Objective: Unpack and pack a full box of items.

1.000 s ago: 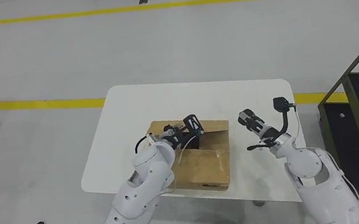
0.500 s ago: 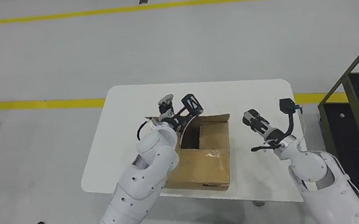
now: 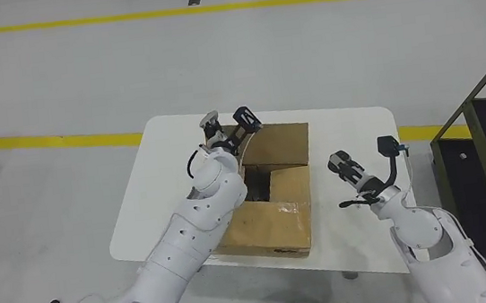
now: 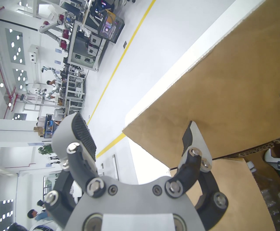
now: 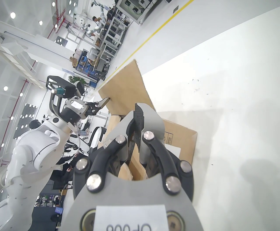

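Cardboard box (image 3: 262, 239) on white table (image 3: 348, 126), far flap (image 3: 277, 145) standing up, near flap (image 3: 282, 215) w/ white label lying over the box's near half. Dark opening btwn the two; contents too dim to ID. L claw (image 4: 133, 135) at box's far-left corner, jaws spread wide, far flap's corner btwn them, one fingertip (image 4: 193, 137) touching the flap's face, nothing clamped. R claw (image 5: 136, 122) hangs just off box's right side, jaws closed, nothing btwn them.
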You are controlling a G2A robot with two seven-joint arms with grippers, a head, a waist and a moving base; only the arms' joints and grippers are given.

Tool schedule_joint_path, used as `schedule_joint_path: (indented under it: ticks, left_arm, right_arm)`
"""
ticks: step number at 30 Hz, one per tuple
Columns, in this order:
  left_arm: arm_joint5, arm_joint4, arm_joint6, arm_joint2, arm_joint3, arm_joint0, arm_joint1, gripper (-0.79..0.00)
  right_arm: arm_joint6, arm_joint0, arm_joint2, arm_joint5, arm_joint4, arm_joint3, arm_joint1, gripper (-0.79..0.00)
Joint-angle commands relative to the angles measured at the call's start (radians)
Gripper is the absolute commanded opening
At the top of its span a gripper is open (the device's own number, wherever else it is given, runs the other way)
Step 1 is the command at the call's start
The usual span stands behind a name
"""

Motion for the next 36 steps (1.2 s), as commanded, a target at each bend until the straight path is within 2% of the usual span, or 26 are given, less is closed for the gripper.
schedule_joint_path:
  ticks: [1, 6, 10, 18, 21, 30, 34, 36]
  left_arm:
    - [0.01, -0.004, 0.002, 0.013, 0.047, -0.018, -0.012, 0.0]
    - [0.028, -0.012, 0.017, 0.023, 0.11, -0.043, -0.032, 0.0]
    - [0.034, -0.011, 0.024, 0.018, 0.136, -0.053, -0.04, 0.0]
    - [0.021, -0.004, 0.03, 0.0, 0.157, -0.054, -0.045, 0.0]
    - [0.014, 0.001, 0.027, -0.009, 0.154, -0.053, -0.045, 0.0]
    - [-0.03, 0.026, 0.01, -0.068, 0.079, -0.015, -0.026, 0.0]
    - [-0.063, 0.032, -0.006, -0.108, 0.0, 0.025, -0.011, 0.0]
    - [-0.109, 0.007, -0.008, -0.136, -0.055, 0.049, -0.003, 0.0]
  right_arm:
    - [0.001, 0.007, -0.008, 0.006, -0.001, 0.003, -0.001, -0.785]
    - [0.019, 0.063, -0.038, 0.023, -0.002, 0.042, -0.005, -0.785]
    - [0.044, 0.154, -0.086, 0.033, -0.019, 0.101, -0.012, -0.785]
    - [0.07, 0.382, -0.241, 0.106, -0.038, 0.33, -0.048, -0.785]
    - [0.115, 0.463, -0.315, 0.147, -0.052, 0.434, -0.066, -0.785]
    - [0.154, 0.606, -0.435, 0.155, 0.001, 0.648, -0.119, -0.785]
    - [0.157, 0.643, -0.455, 0.142, 0.019, 0.708, -0.134, -0.785]
    - [0.156, 0.656, -0.46, 0.127, 0.031, 0.727, -0.14, -0.785]
